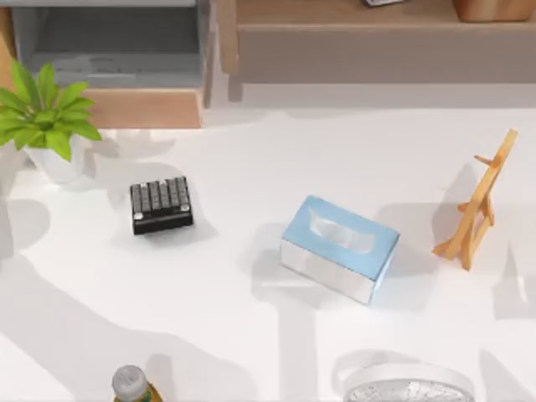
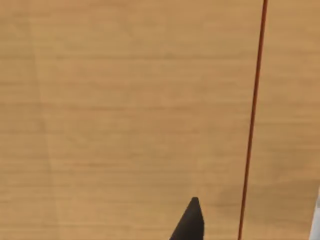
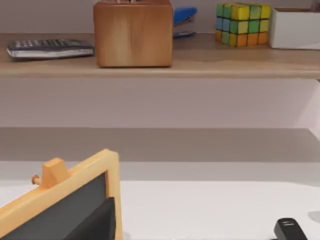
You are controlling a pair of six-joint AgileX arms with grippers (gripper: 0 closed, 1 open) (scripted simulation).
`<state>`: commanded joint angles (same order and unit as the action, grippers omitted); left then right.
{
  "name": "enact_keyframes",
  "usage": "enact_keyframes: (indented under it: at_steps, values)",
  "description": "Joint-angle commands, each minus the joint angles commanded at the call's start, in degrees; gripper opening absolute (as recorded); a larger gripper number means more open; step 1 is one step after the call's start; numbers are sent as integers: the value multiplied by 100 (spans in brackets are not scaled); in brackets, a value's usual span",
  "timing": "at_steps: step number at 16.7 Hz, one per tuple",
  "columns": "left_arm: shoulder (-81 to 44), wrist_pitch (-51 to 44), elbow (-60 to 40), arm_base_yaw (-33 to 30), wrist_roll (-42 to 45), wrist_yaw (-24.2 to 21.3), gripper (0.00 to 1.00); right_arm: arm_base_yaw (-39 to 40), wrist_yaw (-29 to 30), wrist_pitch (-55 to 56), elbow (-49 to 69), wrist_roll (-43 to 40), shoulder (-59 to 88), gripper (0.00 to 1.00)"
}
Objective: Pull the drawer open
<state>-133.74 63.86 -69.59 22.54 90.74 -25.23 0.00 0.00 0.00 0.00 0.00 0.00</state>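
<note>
The drawer [image 1: 142,107] is at the table's back left. Its plain light-wood front panel faces the table and its grey lining [image 1: 109,38] lies exposed from above. In the left wrist view, a dark tip of my left gripper [image 2: 192,222] rises close in front of a light-wood surface [image 2: 125,100] crossed by a thin red line. I cannot tell which part of the furniture this is. My right gripper [image 3: 195,227] is open, with its dark fingertips [image 3: 289,230] wide apart. It is beside the small easel blackboard [image 3: 65,200] and faces the long shelf [image 3: 160,65].
A potted plant [image 1: 46,117] stands just left of the drawer front, with a black keypad [image 1: 162,205] in front of it. A blue tissue box [image 1: 339,247] sits mid-table and the wooden easel [image 1: 477,205] at the right. A bottle [image 1: 131,385] and a round grille [image 1: 410,387] are at the front edge.
</note>
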Motion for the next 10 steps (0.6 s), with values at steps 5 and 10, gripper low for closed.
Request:
enact_keyframes:
  at_steps: [5, 10]
  values:
    - [0, 0, 0, 0, 0, 0, 0, 0, 0, 0, 0, 0, 0, 100]
    - [0, 0, 0, 0, 0, 0, 0, 0, 0, 0, 0, 0, 0, 100]
